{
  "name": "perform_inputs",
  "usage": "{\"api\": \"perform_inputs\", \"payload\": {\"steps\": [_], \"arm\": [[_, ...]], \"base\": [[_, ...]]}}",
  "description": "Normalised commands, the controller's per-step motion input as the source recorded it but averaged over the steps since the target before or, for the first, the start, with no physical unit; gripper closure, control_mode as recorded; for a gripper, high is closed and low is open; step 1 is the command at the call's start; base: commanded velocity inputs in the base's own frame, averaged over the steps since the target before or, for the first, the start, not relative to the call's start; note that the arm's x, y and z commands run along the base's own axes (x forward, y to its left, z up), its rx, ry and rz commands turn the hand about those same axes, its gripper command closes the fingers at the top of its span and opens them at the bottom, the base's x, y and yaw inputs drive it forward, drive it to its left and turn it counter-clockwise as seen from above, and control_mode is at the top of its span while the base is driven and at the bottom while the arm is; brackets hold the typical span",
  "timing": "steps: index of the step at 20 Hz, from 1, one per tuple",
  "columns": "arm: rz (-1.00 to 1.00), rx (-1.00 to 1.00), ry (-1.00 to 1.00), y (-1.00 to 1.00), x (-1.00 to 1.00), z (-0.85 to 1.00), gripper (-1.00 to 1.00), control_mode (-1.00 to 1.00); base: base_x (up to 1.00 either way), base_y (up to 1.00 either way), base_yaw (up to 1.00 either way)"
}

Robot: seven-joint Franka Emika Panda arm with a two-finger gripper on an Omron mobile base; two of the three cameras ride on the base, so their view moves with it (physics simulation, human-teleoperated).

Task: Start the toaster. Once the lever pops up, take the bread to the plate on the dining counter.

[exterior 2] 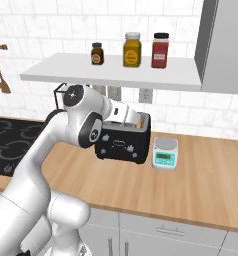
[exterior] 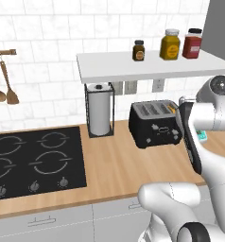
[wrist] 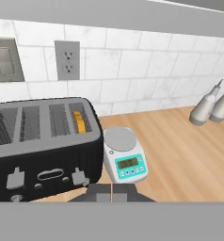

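Bread (wrist: 78,121) sat low in the toaster's (wrist: 43,146) rightmost slot for toasting while the gripper (wrist: 111,192), closed and empty, hovered before its front.

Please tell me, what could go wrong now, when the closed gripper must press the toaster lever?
1. The gripper is shut and sits in front of the toaster, higher than its two levers; it may press the left lever, while the bread sits in the rightmost slot.
2. The kitchen scale stands close beside the toaster; a sideways slip of the arm could push it.
3. The bread sits deep in the slot, so a later grasp may be hard.
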Motion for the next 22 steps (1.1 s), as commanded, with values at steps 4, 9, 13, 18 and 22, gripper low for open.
{"api": "perform_inputs", "payload": {"steps": [4, 9, 13, 18, 22], "arm": [[0.0, 0.0, 0.0, 0.0, 0.0, 0.0, 1.0, -1.0], [0.0, 0.0, 0.0, 0.0, 0.0, 0.0, 1.0, -1.0], [0.0, 0.0, 0.0, 0.0, 0.0, 0.0, 1.0, -1.0], [0.0, 0.0, 0.0, 0.0, 0.0, 0.0, 1.0, -1.0], [0.0, 0.0, 0.0, 0.0, 0.0, 0.0, 1.0, -1.0]], "base": [[0.0, 0.0, 0.0], [0.0, 0.0, 0.0], [0.0, 0.0, 0.0], [0.0, 0.0, 0.0], [0.0, 0.0, 0.0]]}}
